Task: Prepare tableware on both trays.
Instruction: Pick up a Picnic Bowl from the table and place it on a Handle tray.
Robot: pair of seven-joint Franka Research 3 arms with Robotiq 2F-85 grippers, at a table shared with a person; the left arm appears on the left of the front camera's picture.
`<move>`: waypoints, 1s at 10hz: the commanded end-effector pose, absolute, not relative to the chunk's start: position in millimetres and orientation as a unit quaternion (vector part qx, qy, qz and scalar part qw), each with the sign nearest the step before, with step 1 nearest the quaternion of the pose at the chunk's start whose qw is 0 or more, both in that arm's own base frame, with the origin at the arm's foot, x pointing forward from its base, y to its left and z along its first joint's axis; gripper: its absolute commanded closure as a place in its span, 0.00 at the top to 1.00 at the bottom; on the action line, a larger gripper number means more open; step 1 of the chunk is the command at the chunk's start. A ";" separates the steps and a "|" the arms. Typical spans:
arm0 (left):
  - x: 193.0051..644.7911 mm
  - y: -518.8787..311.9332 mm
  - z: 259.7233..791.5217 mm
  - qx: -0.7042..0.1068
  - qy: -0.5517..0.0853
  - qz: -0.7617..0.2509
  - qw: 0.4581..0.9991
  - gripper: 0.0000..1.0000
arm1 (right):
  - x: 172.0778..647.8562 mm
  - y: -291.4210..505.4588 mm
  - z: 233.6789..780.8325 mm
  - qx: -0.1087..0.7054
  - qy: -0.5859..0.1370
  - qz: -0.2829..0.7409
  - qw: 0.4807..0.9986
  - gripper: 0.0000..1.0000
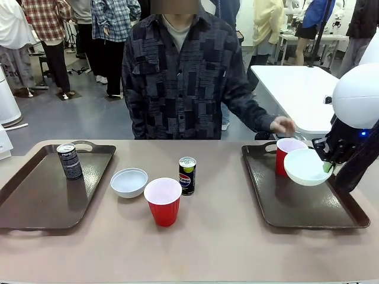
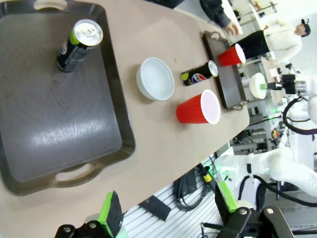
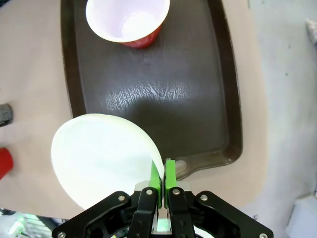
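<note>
Brown desk (image 1: 225,236) with two trays. On the left tray (image 1: 35,201) stands one can (image 1: 70,161). Between the trays sit a white bowl (image 1: 129,181), a red cup (image 1: 163,201) and another can (image 1: 187,176). The right tray (image 1: 308,207) has a second cup (image 1: 284,155). The right pincer (image 1: 327,167) pinches a second bowl (image 1: 305,167) by its rim, maybe just above that tray. The left pincer (image 2: 166,196) is wide open.

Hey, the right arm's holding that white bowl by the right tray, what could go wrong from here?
The right tool pinches the white bowl only at its rim, so it might slip or tip. In the front view the bowl hangs right beside the red cup on the right tray; lowering could knock it. The person's hand is near that tray's far edge.
</note>
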State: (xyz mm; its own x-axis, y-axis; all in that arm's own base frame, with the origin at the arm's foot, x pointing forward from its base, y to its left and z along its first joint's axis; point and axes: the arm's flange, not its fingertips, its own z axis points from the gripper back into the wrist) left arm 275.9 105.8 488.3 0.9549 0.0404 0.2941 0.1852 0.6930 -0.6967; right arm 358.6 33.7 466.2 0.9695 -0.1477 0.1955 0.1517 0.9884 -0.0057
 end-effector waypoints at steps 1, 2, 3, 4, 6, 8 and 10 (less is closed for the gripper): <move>275.9 105.7 490.0 -0.400 -0.146 -0.036 0.904 1.00 | 353.5 31.1 463.0 -0.018 -0.101 -0.068 0.992 0.04; 275.9 105.7 490.0 -0.400 -0.146 -0.036 0.904 1.00 | 358.6 33.7 466.2 -0.010 -0.098 -0.075 0.992 0.04; 275.9 105.7 490.0 -0.400 -0.146 -0.036 0.904 1.00 | 375.7 37.8 450.6 -0.005 -0.071 -0.023 0.997 0.04; 275.9 105.7 490.0 -0.400 -0.146 -0.036 0.904 1.00 | 386.5 39.7 432.2 -0.018 -0.057 -0.022 0.998 0.04; 275.9 105.7 490.0 -0.400 -0.146 -0.036 0.904 1.00 | 398.3 35.2 399.8 -0.032 -0.041 -0.020 0.998 0.04; 275.9 105.7 490.0 -0.400 -0.146 -0.036 0.904 1.00 | 404.8 32.1 376.9 -0.034 -0.031 -0.023 0.999 0.04; 275.9 105.7 490.0 -0.400 -0.146 -0.036 0.904 1.00 | 407.0 33.8 363.6 -0.034 -0.032 -0.007 0.999 0.04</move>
